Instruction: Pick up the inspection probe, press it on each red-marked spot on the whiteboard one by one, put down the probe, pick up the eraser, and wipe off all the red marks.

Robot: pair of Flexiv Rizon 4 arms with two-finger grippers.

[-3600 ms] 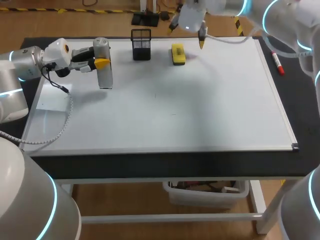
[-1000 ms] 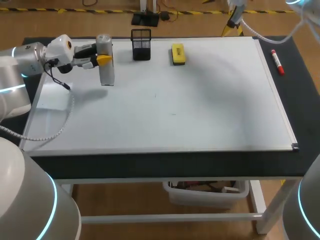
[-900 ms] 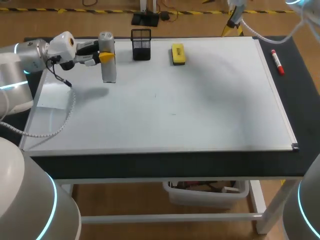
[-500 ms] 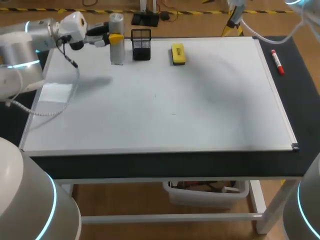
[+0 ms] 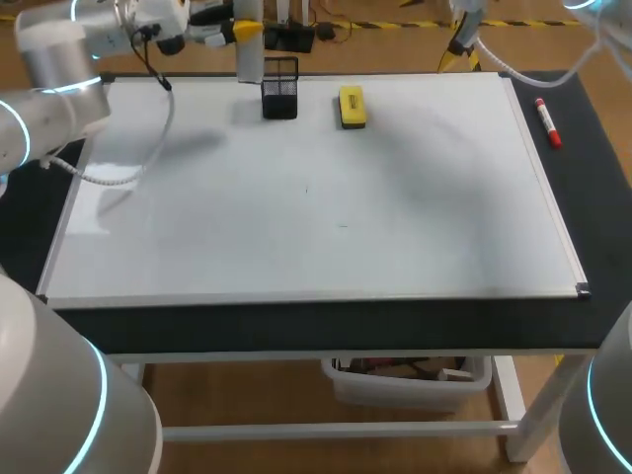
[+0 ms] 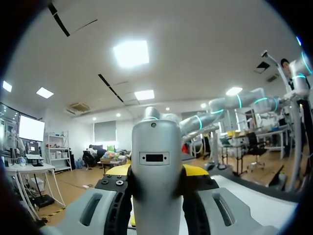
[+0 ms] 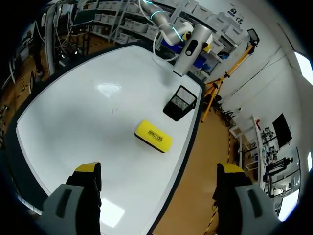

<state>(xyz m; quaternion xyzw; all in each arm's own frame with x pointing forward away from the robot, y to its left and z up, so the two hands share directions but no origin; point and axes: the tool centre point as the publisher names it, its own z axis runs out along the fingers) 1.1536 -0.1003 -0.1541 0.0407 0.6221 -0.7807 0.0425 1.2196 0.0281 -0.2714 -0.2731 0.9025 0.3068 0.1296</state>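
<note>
A whiteboard (image 5: 395, 217) covers most of the black tabletop (image 5: 316, 324), with a red marker (image 5: 548, 122) beside its right edge. At the far edge sit a yellow eraser (image 5: 352, 106) and, to its left, a mesh holder (image 5: 279, 87). Just left of the holder, the left fingers (image 6: 198, 171) clench the grey probe (image 5: 249, 44) in the air. The right fingers (image 7: 88, 169) hang spread at the far right.

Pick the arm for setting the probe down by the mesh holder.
Left. The left pincer is shut on the probe, close to the mesh holder; the right pincer hangs open and empty.
</note>
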